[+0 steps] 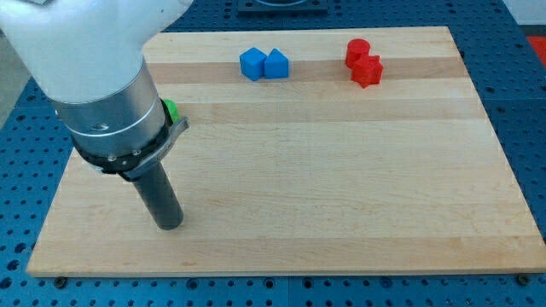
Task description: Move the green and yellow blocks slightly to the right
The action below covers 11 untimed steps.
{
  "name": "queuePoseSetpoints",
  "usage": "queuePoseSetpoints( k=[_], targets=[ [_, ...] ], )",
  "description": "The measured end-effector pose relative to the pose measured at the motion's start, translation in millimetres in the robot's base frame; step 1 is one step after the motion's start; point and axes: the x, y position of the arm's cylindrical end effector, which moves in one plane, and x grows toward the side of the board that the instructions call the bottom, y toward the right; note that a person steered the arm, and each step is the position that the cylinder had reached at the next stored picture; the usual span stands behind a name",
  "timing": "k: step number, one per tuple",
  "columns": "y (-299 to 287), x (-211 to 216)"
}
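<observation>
A green block [171,109] shows only as a small sliver at the view's left, mostly hidden behind the arm's grey body. No yellow block is visible; the arm may hide it. My tip [169,224] rests on the wooden board [324,170] at the lower left, below the green sliver and well apart from it.
Two blue blocks [264,64] sit touching near the board's top middle. A red cylinder [357,51] and a red block [368,72] touch at the top right. The arm's large white and grey body [94,77] fills the upper left.
</observation>
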Motion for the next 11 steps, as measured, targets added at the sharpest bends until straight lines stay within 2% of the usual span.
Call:
queuePoseSetpoints(
  k=[3, 4, 5, 6, 9, 10, 11],
  targets=[
    [0.7, -0.3],
    [7.6, -16.2],
    [62.3, -23.0],
    [77.7, -33.2],
    [105.5, -178.1],
    [94.1, -220.7],
    [63.9, -244.5]
  ],
)
